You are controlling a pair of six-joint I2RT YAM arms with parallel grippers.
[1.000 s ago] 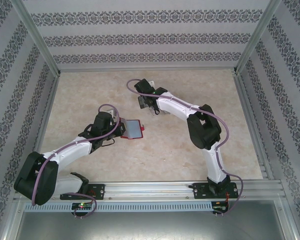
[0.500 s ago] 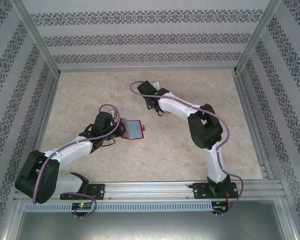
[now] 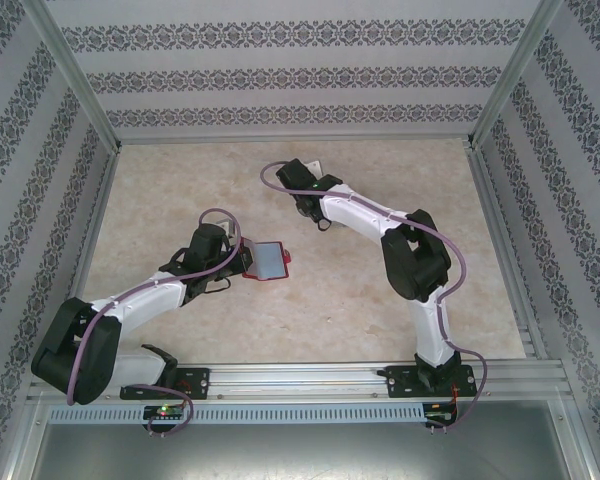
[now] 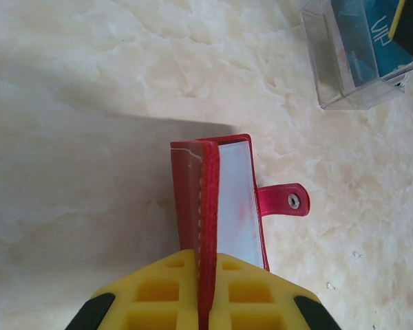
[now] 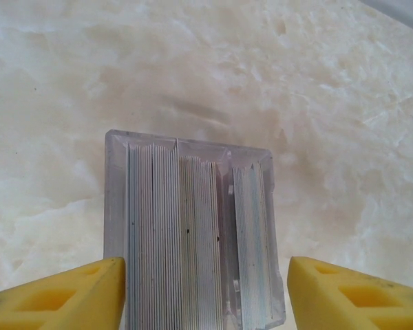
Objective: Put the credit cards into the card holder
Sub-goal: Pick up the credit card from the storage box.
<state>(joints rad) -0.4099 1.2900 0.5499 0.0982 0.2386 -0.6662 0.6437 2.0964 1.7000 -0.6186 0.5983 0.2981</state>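
The card holder (image 4: 230, 199) is a small red wallet, open, with a greyish clear pocket and a snap tab (image 4: 283, 201). My left gripper (image 4: 205, 302) is shut on its red cover edge, holding it just above the table, left of centre (image 3: 267, 260). The credit cards (image 5: 182, 234) stand on edge in stacks inside a clear plastic box (image 5: 251, 161). My right gripper (image 5: 206, 295) is open and straddles this box. Its left finger (image 5: 89, 292) is at the box wall, and its right finger (image 5: 337, 289) is a sliver away. From above, the right gripper (image 3: 305, 200) points down at the table's middle back.
The marble-patterned table (image 3: 180, 180) is ringed by patterned walls and metal frame posts (image 3: 75, 75). In the left wrist view, the clear box (image 4: 351, 62) sits a short way beyond the wallet's tab, with the right gripper's dark body over it.
My right gripper has shifted slightly to the right over the clear box, its jaws narrowing around it. The left gripper and wallet have stayed put.
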